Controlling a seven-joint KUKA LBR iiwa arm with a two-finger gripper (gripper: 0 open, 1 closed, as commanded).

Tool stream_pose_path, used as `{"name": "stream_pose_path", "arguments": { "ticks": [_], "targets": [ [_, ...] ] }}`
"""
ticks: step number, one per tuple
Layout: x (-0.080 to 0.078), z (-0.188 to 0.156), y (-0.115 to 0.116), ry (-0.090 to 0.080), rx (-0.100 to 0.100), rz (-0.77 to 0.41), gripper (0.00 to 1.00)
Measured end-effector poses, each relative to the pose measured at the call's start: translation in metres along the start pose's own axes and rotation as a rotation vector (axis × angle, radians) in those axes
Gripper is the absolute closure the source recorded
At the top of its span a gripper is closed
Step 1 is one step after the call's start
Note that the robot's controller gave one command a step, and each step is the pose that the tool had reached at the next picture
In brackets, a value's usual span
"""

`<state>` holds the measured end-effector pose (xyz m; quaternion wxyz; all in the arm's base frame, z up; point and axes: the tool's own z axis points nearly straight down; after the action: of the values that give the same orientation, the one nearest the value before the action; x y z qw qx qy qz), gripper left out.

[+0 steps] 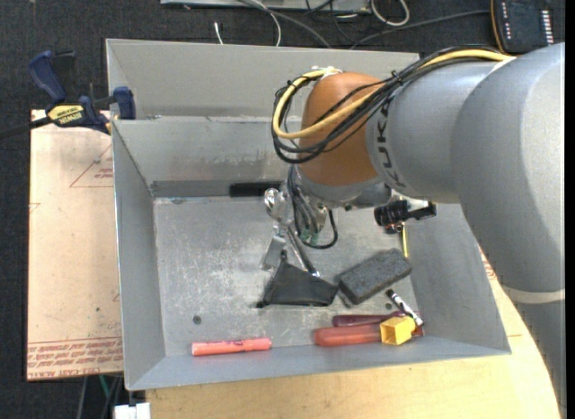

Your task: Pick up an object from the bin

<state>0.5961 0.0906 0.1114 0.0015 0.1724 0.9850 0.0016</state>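
Bin (135, 246): we log pink marker (231, 346), red-handled tool (346, 336), grey sponge (375, 275), black wedge (299, 289) just under gripper (289, 255); grip: cannot tell.

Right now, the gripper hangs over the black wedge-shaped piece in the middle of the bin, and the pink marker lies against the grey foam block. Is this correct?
Not quite. The camera view shows the pink marker lying alone near the front wall of the bin, well apart from the grey foam block. The gripper does hang over the black wedge-shaped piece.
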Motion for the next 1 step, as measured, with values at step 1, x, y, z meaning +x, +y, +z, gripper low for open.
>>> {"name": "stream_pose_path", "arguments": {
  "ticks": [1],
  "targets": [
    [0.037,0.0265,-0.0285,-0.002,-0.003,-0.31,0.0]
  ]
}}
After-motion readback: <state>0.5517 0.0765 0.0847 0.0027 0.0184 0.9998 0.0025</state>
